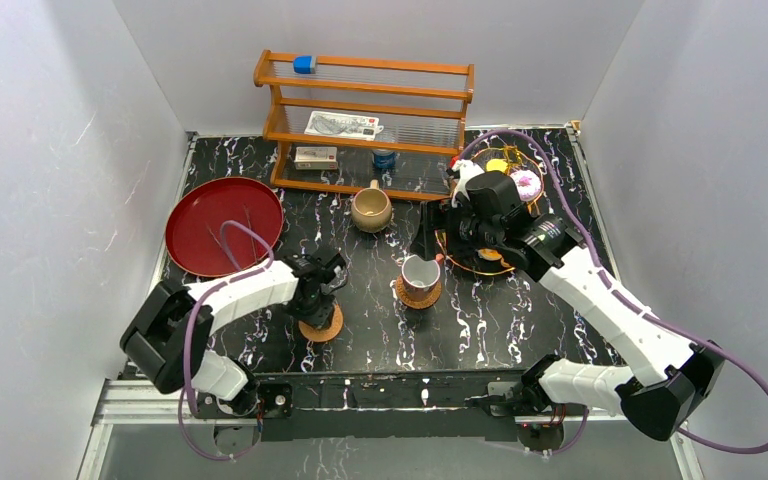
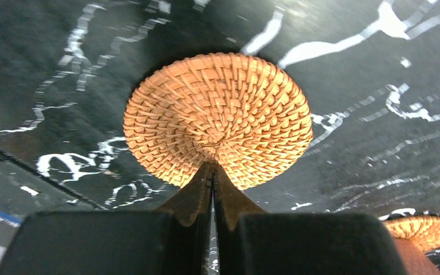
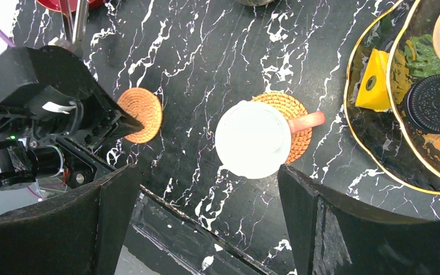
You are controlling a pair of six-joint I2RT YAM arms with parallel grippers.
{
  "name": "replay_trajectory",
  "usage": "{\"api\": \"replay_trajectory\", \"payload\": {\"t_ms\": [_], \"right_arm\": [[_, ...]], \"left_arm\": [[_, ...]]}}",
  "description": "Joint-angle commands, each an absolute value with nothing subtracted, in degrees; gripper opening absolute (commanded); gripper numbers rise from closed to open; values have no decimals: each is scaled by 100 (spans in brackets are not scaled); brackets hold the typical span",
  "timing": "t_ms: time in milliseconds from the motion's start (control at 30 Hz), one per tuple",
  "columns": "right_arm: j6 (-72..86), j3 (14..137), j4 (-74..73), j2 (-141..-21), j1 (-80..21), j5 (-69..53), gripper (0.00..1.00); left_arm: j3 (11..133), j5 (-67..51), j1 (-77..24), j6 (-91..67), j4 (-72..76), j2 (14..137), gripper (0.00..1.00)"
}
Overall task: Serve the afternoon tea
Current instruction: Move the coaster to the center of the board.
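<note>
1. Left wrist: left gripper (image 2: 213, 173) pressed together, tips at the left coaster's (image 2: 217, 114) edge.
2. Right wrist: right gripper (image 3: 204, 175) spread above cup (image 3: 252, 140) on centre coaster (image 3: 299, 125), stand (image 3: 362, 143) right.
3. Only top shows mug (image 1: 371, 209), far.

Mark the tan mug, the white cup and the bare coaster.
tan mug (image 1: 371, 208): top view, middle of its open top.
white cup (image 3: 252, 139): right wrist view, middle of its open top.
bare coaster (image 2: 217, 114): left wrist view, centre of the weave.
</note>
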State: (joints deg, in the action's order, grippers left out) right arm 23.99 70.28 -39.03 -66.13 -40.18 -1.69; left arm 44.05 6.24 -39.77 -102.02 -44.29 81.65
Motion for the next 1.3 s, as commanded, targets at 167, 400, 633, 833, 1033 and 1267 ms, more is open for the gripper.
{"api": "replay_trajectory", "payload": {"t_ms": [167, 400, 633, 833, 1033, 1267], "right_arm": [[2364, 6987, -3649, -6398, -4016, -243, 99], [2471, 7125, -3497, -6599, -4016, -316, 99], [2547, 7668, -3452, -7189, -4013, -240, 99], [2320, 8248, -3296, -8055, -4025, -386, 89], [1843, 9191, -3251, -9270, -4031, -199, 81], [1336, 10173, -3087, -10647, -4034, 38, 99]], "left_arm": [[5407, 2151, -4586, -9217, -4127, 8302, 0], [5437, 3110, -4596, -7817, -4086, 7512, 9], [4993, 3378, -4596, -5449, -3509, 6378, 44], [4363, 2604, -4588, -4461, -3116, 5292, 66], [3821, 2015, -4596, -3927, -2686, 4356, 69], [4109, 2088, -4588, -2603, -2877, 4032, 70]]}}
